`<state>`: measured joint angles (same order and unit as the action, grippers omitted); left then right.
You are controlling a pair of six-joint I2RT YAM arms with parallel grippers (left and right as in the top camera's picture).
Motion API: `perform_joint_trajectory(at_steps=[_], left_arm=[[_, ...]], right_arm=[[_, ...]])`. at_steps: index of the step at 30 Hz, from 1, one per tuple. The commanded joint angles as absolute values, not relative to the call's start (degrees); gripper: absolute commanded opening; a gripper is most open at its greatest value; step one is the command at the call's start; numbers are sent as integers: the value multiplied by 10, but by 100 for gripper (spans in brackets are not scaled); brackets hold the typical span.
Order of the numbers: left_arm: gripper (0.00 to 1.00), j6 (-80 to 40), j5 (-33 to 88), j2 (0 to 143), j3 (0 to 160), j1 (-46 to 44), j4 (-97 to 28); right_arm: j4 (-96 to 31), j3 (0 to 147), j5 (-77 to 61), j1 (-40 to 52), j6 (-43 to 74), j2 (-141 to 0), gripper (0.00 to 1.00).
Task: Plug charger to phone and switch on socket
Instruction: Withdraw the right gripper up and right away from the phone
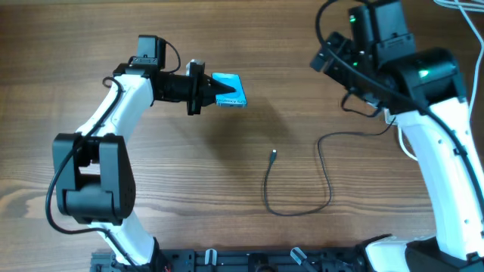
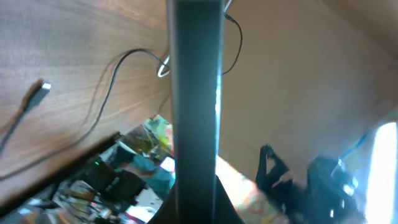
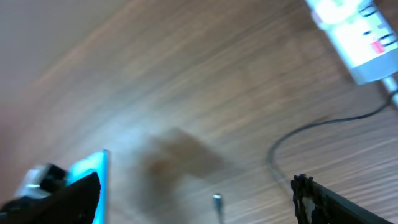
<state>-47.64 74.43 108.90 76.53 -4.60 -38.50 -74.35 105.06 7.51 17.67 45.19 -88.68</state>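
overhead shows the left pincer (image 1: 221, 92) clamped on the phone (image 1: 236, 88), which hangs above the desk (image 1: 189, 189) with its shadow beneath it, so it seems raised and turned to offer its port towards the middle. the left wrist view sees the phone edge-on as a dark bar, which fits a grip across its faces that leaves one end free. the charger (image 1: 330, 193) lies loose on the desk in a curl, its connector tip (image 1: 272, 155) well apart from the phone, and nothing holds it. the right pincer (image 3: 196, 186) has its jaws spread wide and empty, and hovers near the socket (image 3: 351, 34), whose red switch (image 3: 377, 45) faces up within reach. by my judgement the right arm must fetch the tip next, since no plug-in is made yet; whether the switch is on i cannot tell.
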Motion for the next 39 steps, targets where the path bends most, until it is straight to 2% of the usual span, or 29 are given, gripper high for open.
perform_joint_trajectory(at_steps=[1, 9, 14, 23, 32, 39], left_arm=[[4, -390, 743, 1015, 766, -47, -378], [4, -332, 559, 868, 766, -47, -392], [4, -335, 453, 856, 766, -47, -443], [4, -331, 446, 856, 766, -47, -455], [4, -227, 439, 856, 766, -65, -491], [4, -227, 371, 856, 766, -104, -490]], right_arm=[[-755, 1056, 54, 151, 381, -892, 100], [-727, 961, 55, 146, 376, -892, 100], [-690, 888, 54, 146, 377, -893, 100], [-648, 841, 54, 146, 377, -895, 100], [-642, 841, 54, 146, 377, -895, 100], [-642, 841, 12, 146, 376, -895, 100]])
